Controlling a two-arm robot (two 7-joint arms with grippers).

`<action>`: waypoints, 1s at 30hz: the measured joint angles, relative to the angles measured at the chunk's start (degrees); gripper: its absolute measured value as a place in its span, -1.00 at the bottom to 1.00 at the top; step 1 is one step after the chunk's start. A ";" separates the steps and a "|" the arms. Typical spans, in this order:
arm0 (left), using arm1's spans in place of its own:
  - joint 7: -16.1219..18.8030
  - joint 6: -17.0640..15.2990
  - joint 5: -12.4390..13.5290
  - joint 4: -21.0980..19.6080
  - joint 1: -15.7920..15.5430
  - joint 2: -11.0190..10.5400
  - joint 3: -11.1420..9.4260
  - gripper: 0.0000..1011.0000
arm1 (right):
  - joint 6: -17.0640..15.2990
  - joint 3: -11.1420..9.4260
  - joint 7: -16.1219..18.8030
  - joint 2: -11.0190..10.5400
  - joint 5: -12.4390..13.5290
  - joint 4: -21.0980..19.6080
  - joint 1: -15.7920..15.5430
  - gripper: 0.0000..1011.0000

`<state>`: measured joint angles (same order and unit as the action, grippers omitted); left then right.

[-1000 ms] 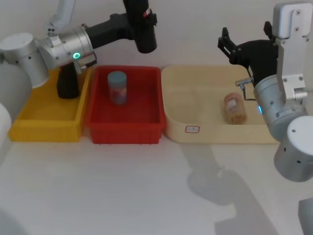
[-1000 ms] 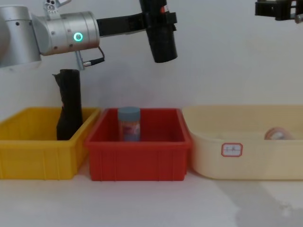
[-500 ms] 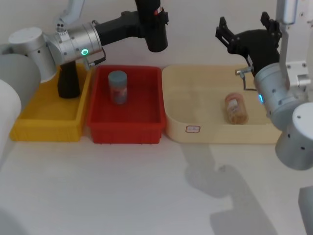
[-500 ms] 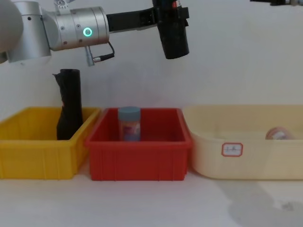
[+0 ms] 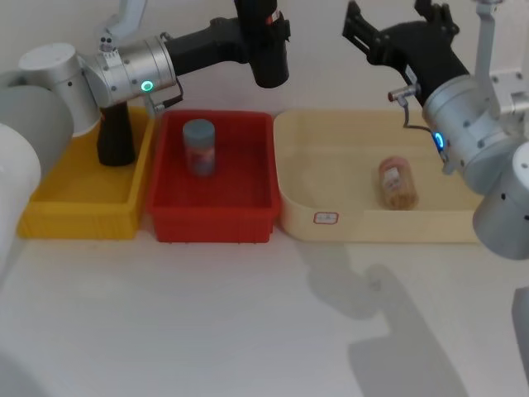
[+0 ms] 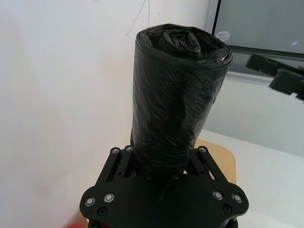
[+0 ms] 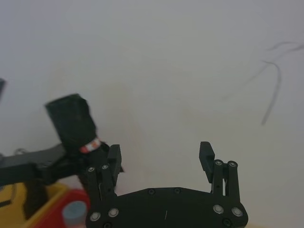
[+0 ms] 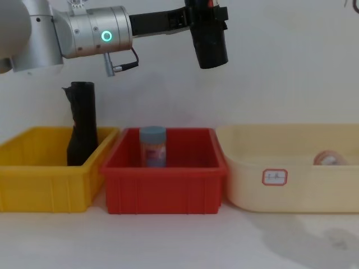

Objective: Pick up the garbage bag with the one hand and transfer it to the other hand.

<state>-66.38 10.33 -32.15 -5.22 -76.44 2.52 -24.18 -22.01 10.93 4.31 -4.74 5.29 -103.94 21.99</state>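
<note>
Garbage bag (image 5: pixel 266 48) hangs roughly upright at the top middle of the head view, well above the red bin (image 5: pixel 212 225). It is pinched around its middle by the left end effector (image 5: pixel 248 31), whose fingers press in on either side of the roll. We judge that grip sensible, since it leaves the lower length of the roll bare for the other arm to take. The right end effector (image 5: pixel 393 23) sits at the upper right of the same view, fingers spread wide and turned toward the roll, with open air between them. We read the pick-up as done and the handover as not yet made. Below, on the desk (image 5: pixel 207 331), a blue can (image 5: pixel 198 147) stands in the red bin, a second black roll (image 5: pixel 116 139) stands in the yellow bin (image 5: pixel 78 225) at the left, and a brown packet (image 5: pixel 397 184) lies in the cream tray (image 5: pixel 364 230) at the right. All sit low, so nothing blocks the gap between the two end effectors.
</note>
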 joint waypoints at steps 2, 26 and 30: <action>-0.11 0.06 -0.02 0.22 -0.13 0.05 -0.03 -0.22 | -0.18 0.13 0.82 -0.07 0.47 -0.07 0.34 0.98; -0.56 0.39 -0.18 1.24 -0.67 0.35 -0.21 -0.22 | 0.45 5.26 8.54 -3.03 1.57 2.50 6.24 0.98; -0.58 0.41 -0.18 1.28 -0.69 0.36 -0.22 -0.22 | 1.08 6.32 9.25 -3.43 1.13 3.38 7.30 0.98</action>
<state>-66.96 10.74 -32.33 -3.94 -77.13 2.88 -24.40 -20.94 17.25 13.55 -8.17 6.43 -100.55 29.29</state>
